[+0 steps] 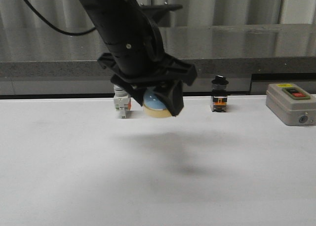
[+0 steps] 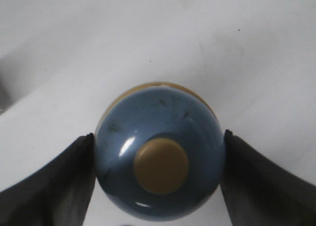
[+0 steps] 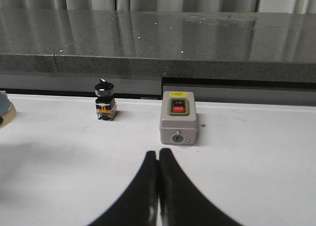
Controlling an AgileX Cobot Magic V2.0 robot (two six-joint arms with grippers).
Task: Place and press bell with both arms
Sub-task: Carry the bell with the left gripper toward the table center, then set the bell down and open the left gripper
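Above the white table (image 1: 74, 186), toward its far edge, the left gripper (image 1: 154, 98) hangs w/ the bell (image 1: 154, 105) clamped between its fingers. Front view shows the bell's light-blue dome and cream base peeking out under the black gripper body; its shadow falls on the table closer to the camera, so the bell looks lifted off the surface, though contact can't be ruled out from this angle. Left wrist view looks straight down on the bell (image 2: 159, 152): blue dome, cream knob centred on top, cream base rim just visible behind it. One black finger (image 2: 49, 186) touches the dome on one side, the other finger touches the opposite side.

Right gripper (image 3: 158, 159) is clenched w/ nothing in it, fingertips pressed together, low over the table in the right wrist view. Beyond it sits a grey box (image 3: 179, 117) w/ red and black buttons. Near that, a small black-knob switch (image 3: 105, 103) stands by the table's back edge.

Just beside the bell in the front view stands a white switch (image 1: 122, 105), partly hidden by the left gripper.
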